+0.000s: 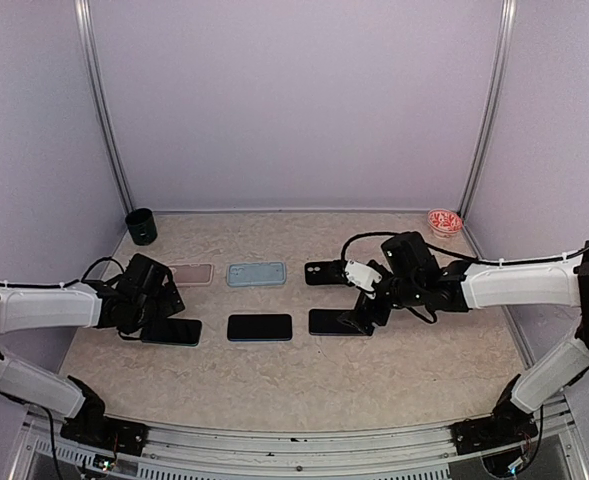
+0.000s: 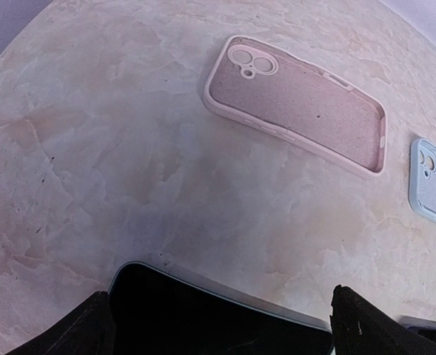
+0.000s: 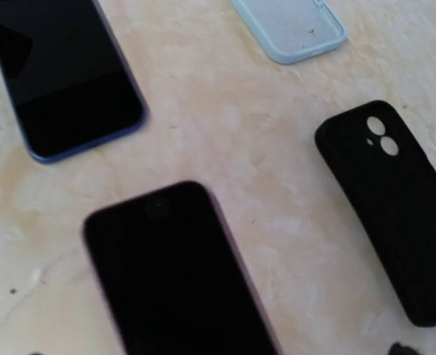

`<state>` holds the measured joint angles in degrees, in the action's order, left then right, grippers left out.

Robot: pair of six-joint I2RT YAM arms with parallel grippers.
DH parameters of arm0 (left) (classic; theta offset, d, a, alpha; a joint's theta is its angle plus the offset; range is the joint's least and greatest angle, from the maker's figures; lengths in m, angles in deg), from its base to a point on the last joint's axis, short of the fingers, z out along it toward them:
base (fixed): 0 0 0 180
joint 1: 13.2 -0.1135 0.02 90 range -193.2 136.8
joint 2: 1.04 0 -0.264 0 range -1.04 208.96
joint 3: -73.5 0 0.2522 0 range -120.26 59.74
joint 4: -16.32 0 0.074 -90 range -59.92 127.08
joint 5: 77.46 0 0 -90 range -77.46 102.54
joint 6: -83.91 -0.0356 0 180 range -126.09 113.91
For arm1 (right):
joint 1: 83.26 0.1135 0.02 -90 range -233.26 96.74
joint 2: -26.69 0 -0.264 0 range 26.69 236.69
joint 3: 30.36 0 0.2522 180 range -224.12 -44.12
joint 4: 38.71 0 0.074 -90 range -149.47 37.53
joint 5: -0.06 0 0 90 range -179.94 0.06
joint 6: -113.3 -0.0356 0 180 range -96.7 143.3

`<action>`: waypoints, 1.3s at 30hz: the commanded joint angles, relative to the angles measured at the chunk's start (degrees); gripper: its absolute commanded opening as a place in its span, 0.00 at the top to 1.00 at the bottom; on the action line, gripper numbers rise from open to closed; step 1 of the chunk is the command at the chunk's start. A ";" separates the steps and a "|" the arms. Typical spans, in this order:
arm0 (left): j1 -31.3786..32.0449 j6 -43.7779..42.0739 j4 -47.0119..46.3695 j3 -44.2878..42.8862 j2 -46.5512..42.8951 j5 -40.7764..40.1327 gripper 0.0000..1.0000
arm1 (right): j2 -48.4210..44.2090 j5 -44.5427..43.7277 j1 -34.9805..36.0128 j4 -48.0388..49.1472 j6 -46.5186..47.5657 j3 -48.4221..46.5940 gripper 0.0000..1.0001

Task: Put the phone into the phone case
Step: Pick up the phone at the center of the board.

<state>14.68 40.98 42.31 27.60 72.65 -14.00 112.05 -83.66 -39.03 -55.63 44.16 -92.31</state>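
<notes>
Three dark-screened phones lie in a row on the marble table: left phone [image 1: 171, 331], middle phone [image 1: 259, 327], right phone [image 1: 334, 322]. Behind them lie a pink case [image 1: 192, 274], a light blue case [image 1: 256, 274] and a black case [image 1: 326, 272]. My left gripper [image 1: 159, 312] hangs open over the left phone [image 2: 218, 318], one finger [image 2: 84, 329] on each side of its end. The pink case [image 2: 299, 103] lies hollow side up beyond it. My right gripper [image 1: 366, 315] is open above the right phone [image 3: 180, 274], with the black case [image 3: 395, 207] beside it.
A dark green cup [image 1: 141, 226] stands at the back left corner. A red and white bowl [image 1: 444, 221] sits at the back right. Walls close in the table on three sides. The middle phone [image 3: 62, 74] and the blue case [image 3: 292, 26] lie left of the right gripper.
</notes>
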 commanded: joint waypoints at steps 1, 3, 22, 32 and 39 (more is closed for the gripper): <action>0.84 -1.26 -0.95 -2.31 1.07 0.99 0.01 | 4.00 6.27 -0.95 -1.31 4.40 -3.31 0.00; 1.13 -1.36 -1.07 -2.78 1.19 1.35 0.01 | 6.91 6.28 -1.03 -3.42 5.54 -5.48 0.01; 3.82 -0.60 -1.77 -2.49 -1.66 2.33 0.01 | 17.50 10.04 -8.00 -6.55 9.27 -7.53 0.01; 4.12 -0.02 -2.44 -1.46 -2.92 2.09 0.01 | 19.94 15.12 -10.34 -8.07 8.28 -9.29 0.01; 4.62 0.39 -2.91 -1.08 -3.29 2.20 0.01 | 22.63 16.18 -10.91 -8.44 7.55 -9.81 0.01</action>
<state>18.61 40.78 40.69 25.72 70.58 -11.86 132.84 -68.67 -49.19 -62.30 52.32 -101.31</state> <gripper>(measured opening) 0.989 0.990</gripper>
